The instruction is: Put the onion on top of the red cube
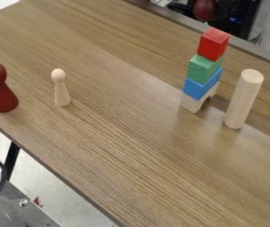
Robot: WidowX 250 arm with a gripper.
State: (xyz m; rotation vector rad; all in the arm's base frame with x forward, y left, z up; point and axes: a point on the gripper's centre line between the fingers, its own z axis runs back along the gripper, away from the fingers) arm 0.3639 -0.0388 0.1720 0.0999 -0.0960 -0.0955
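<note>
At the top edge, dark red onion (204, 10) gripped in the black tool (213, 9), above the red cube (213, 44)

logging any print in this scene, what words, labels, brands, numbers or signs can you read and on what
No text can be read.
Dark equipment behind the table: small blue marks, too small to read.
Red cube: no print visible.

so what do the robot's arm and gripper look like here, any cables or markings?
Hard to pin down. A black shape by a dark red rounded thing at the top edge may be part of the robot. I can't make out markings on it. A black cable curves at lower left; can't tell whether it's the arm's.
</note>
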